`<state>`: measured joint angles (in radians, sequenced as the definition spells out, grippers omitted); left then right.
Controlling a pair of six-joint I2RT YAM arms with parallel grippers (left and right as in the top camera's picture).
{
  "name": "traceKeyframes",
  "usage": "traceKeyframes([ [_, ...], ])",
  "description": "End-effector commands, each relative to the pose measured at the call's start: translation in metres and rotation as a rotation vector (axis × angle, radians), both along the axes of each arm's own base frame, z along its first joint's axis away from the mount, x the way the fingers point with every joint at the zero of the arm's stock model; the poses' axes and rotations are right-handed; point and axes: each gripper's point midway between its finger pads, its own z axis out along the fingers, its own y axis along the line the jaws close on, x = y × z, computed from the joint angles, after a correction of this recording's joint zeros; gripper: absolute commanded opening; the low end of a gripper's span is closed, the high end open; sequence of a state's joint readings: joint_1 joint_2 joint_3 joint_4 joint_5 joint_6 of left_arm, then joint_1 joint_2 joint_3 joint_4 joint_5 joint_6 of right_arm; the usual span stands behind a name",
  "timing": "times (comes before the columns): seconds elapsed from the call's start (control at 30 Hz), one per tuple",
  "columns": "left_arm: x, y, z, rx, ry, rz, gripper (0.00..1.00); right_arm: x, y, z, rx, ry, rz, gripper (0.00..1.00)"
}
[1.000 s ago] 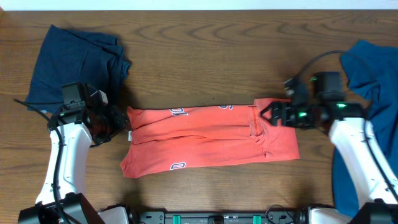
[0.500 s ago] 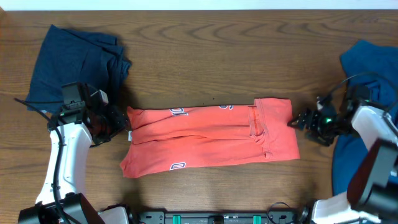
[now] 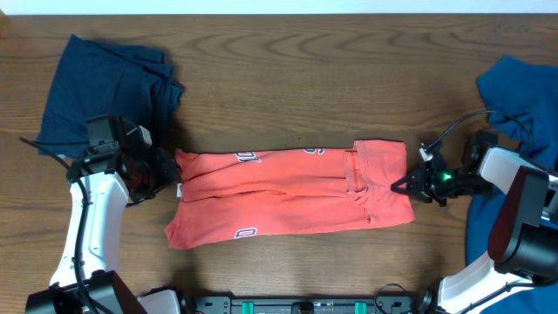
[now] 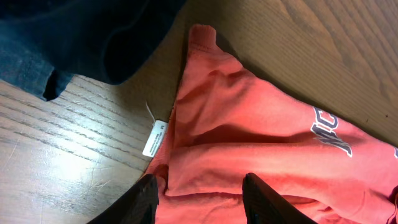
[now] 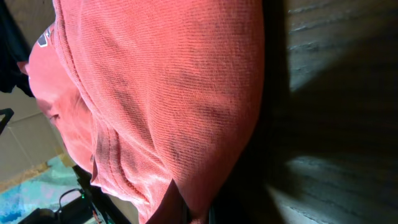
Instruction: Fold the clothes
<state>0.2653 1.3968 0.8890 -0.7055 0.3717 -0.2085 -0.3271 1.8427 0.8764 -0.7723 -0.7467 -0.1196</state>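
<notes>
The coral-red T-shirt (image 3: pixel 292 192), one of the clothes, lies on the table folded into a long strip with white lettering showing. My left gripper (image 3: pixel 171 171) sits at its left end. In the left wrist view the gripper (image 4: pixel 202 202) is open, its two dark fingers (image 4: pixel 144 200) standing apart over a soft fold of the red cloth (image 4: pixel 249 124). My right gripper (image 3: pixel 404 185) is at the shirt's right edge. In the right wrist view that gripper (image 5: pixel 199 211) is shut, with the red cloth (image 5: pixel 168 93) pinched around its dark tips.
A dark navy garment (image 3: pixel 105 87) lies crumpled at the back left, just behind my left arm, and shows again as the navy garment (image 4: pixel 74 37) beside a white care label (image 4: pixel 155 138). A brighter blue garment (image 3: pixel 523 113) lies at the right edge under my right arm. Bare wooden table (image 3: pixel 305 78) stretches behind the shirt.
My right gripper swung out to the right, came back to the shirt's right edge and closed on it. The shirt shifted slightly left. The left arm has not moved.
</notes>
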Motion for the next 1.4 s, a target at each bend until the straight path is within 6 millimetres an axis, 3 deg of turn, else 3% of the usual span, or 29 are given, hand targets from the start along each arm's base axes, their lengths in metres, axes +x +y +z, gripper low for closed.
traceKeyframes([
  [0.0, 0.008, 0.000, 0.011, 0.005, -0.039, -0.019, 0.46, 0.005, -0.013, 0.001, -0.063, 0.016, -0.040, 0.01],
  [0.1, 0.008, 0.000, 0.011, 0.007, -0.041, -0.026, 0.46, 0.012, -0.037, 0.010, -0.164, 0.020, -0.108, 0.01],
  [0.17, 0.008, 0.000, 0.011, 0.009, -0.042, -0.029, 0.55, 0.014, -0.053, 0.020, -0.247, 0.017, -0.149, 0.01],
  [0.23, 0.008, 0.000, 0.011, 0.008, -0.042, -0.028, 0.57, 0.014, -0.072, 0.034, -0.366, 0.009, -0.195, 0.01],
  [0.47, 0.011, 0.000, 0.012, 0.012, -0.054, -0.028, 0.61, 0.013, -0.084, 0.077, -0.527, -0.086, -0.263, 0.01],
  [0.67, 0.011, 0.000, 0.012, 0.011, -0.053, -0.028, 0.61, 0.018, -0.058, 0.099, -0.541, -0.192, -0.189, 0.01],
  [0.77, 0.011, 0.000, 0.012, 0.011, -0.053, -0.028, 0.61, 0.018, -0.043, 0.098, -0.588, -0.206, -0.126, 0.01],
  [1.03, 0.010, 0.000, 0.012, 0.011, -0.051, -0.028, 0.61, 0.021, -0.032, 0.096, -0.855, -0.208, -0.121, 0.01],
  [1.37, 0.010, 0.000, 0.012, 0.010, -0.051, -0.028, 0.61, 0.022, 0.045, 0.097, -0.824, -0.336, 0.057, 0.01],
])
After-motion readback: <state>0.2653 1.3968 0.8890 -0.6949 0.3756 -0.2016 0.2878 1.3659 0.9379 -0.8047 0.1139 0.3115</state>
